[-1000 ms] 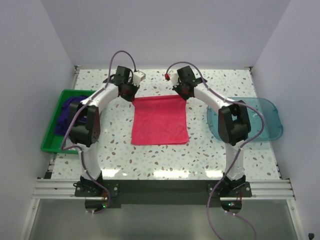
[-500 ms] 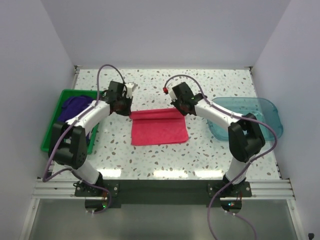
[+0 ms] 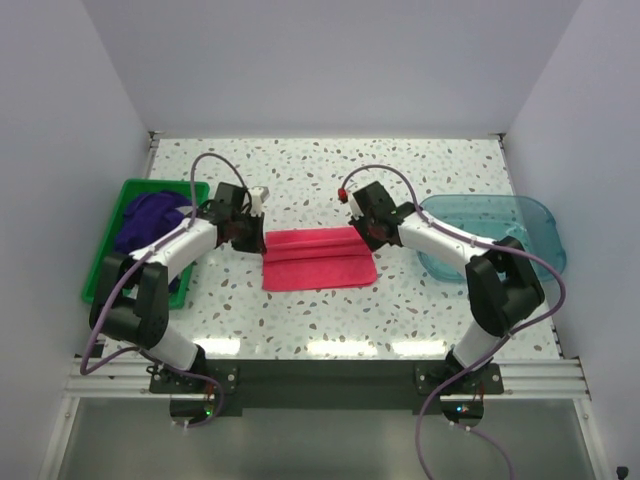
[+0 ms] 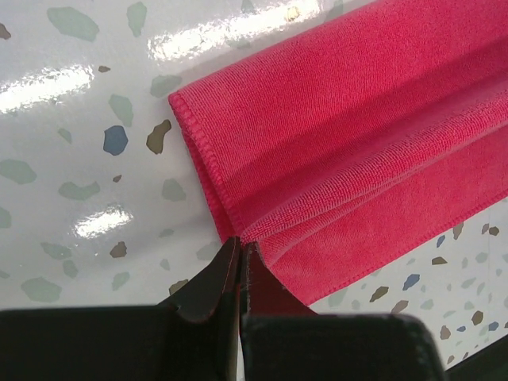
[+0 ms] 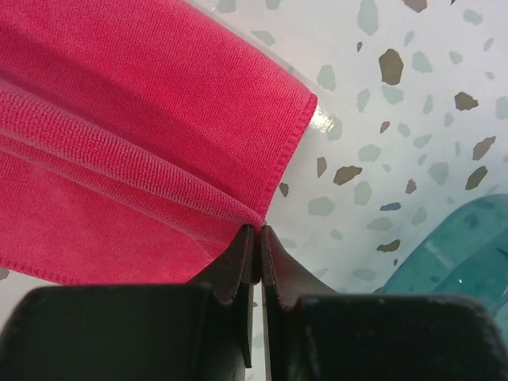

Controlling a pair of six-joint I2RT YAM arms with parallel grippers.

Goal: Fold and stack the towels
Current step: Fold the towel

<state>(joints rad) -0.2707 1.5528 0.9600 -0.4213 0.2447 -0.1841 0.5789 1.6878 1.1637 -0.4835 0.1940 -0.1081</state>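
Left tool (image 4: 238, 243), right tool (image 5: 258, 231) pinch sideways-lying pink towel (image 3: 320, 264).

The left arm (image 3: 185, 240) and the right arm (image 3: 435, 238) are alike: smooth white link shells, rounded in section, joined by bulky matt black joint housings. A thin purple cable (image 3: 200, 165) loops along the left arm and a second purple cable (image 3: 385, 168) runs along the right one. The left base (image 3: 182, 378) and right base (image 3: 455, 378) are black blocks on flat black plates, each with a small red light below. A white block (image 3: 258, 196) sits at the left wrist and a small red cap (image 3: 343, 195) at the right. The left gripper (image 4: 240, 248) and right gripper (image 5: 255, 232) have matt black wedge-shaped fingers tapering to thin tips from a squared black body.
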